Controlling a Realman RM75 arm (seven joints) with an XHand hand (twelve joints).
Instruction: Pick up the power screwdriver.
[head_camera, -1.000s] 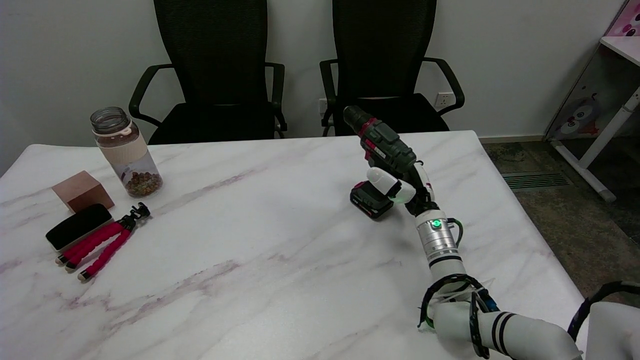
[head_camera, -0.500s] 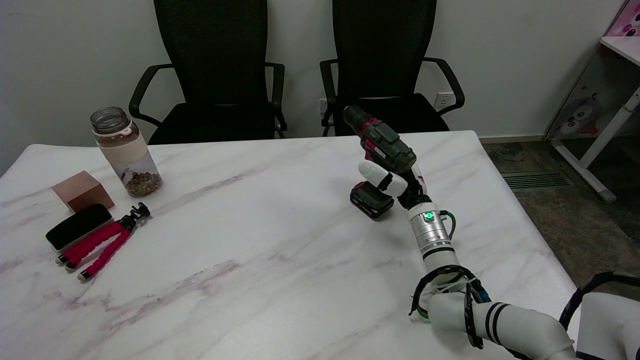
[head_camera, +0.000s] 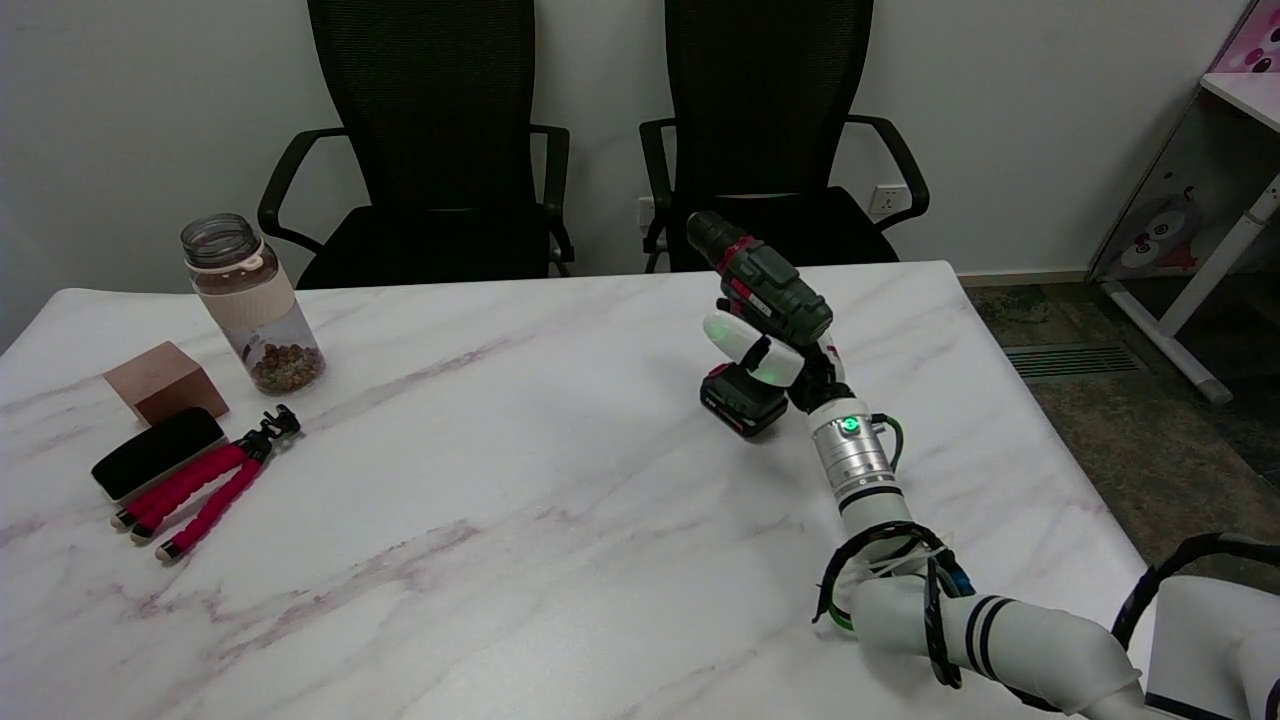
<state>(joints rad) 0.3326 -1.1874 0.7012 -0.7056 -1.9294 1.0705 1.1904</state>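
Now right hand (head_camera: 775, 360) moves in around power screwdriver (head_camera: 765, 285) handle

Table (head_camera: 520, 500): white marble-look top with faint purplish veins, rounded corners.

On it, left side:
- Jar (head_camera: 252, 303), clear, upright, lid off, pale band round the middle, brown bits in the bottom.
- Block (head_camera: 165, 381), brown, near the jar's left.
- Black case (head_camera: 158, 452), flat, oblong, just in front of the block.
- Small tripod (head_camera: 205, 482), pink legs with black tips, lying flat, touching the case's right edge.

On it, right of centre, towards the far edge:
- Power screwdriver (head_camera: 758, 330), dark green and red, standing upright on its black battery base.
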